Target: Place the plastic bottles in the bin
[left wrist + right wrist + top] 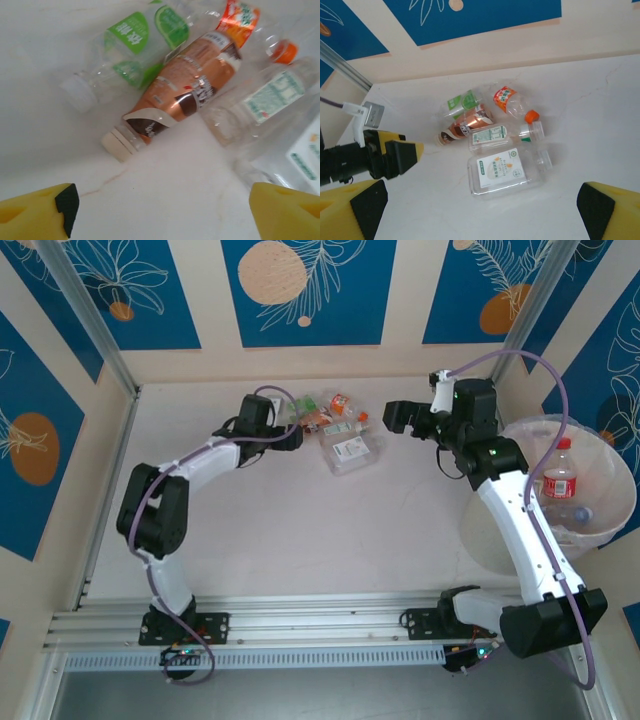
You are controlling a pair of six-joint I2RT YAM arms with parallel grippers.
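At the bottom corners of the left wrist view, the left gripper (162, 210) stands wide open and empty, the brown-labelled bottle (175, 95) just beyond it. The right gripper (480, 210), equally wide and empty, hangs to the right of the plastic bottles (492, 135) mid-frame. The top view adds the bin (615, 455) at the right edge — 1 red-labelled bottle (560, 480) inside.

Five plastic bottles (340, 435) lie on their sides, clustered at 12 o'clock. Translucent white bin (605, 455) upright at 3 o'clock, red-labelled bottle (560, 480) inside.
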